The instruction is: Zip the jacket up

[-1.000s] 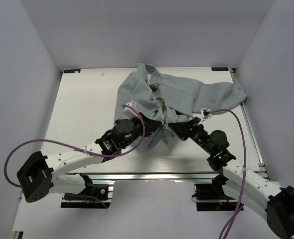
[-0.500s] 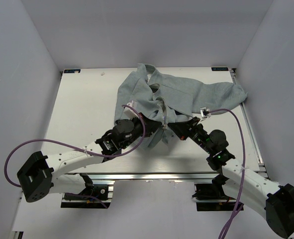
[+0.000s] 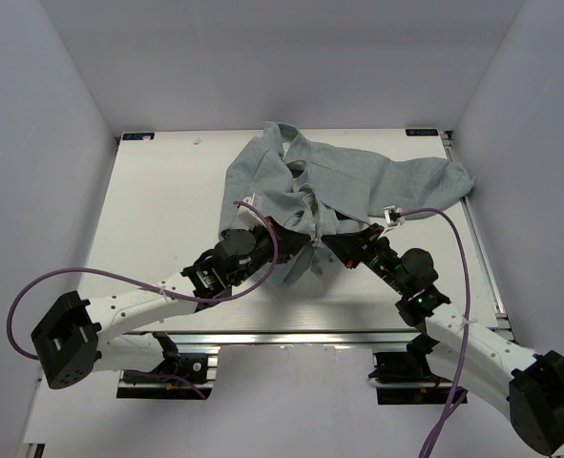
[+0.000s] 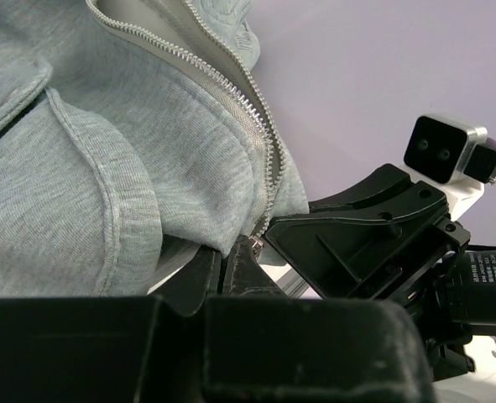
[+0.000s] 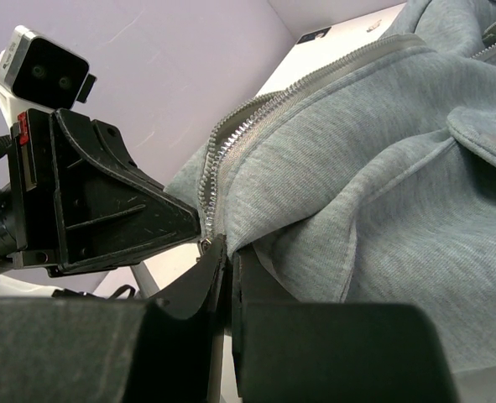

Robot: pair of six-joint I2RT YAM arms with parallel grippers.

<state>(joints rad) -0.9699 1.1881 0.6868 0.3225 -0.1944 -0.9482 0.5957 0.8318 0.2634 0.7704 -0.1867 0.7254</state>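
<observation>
Seeing jacket [image 3: 358, 176] crumpled on far right-centre of bench [image 3: 157, 210], front side up. Reading long axis as far-to-near with a slight tilt: collar [image 3: 280, 134] up by far edge, hem [image 3: 299, 265] pointing back toward arm bases. Noting one sleeve [image 3: 434, 176] thrown out sideways toward right edge, across main axis. Tracing zipper [image 4: 269, 172] along same far-to-near line; tooth rows side by side just above hem, splitting apart toward collar. Got left jaws narrow, pinched on hem fabric right beside zipper's bottom end. Got right jaws narrow too, nipping hem on other side of that end. Meeting tip to tip from opposite sides at near end of jacket, almost touching. Seeing pocket flap [image 5: 482, 134] on right front panel in right wrist view. Can't tell whether slider sits on both tooth rows: too small and partly hidden behind jaws. Fabric bunched and folded around collar, smoother out along sleeve.
</observation>
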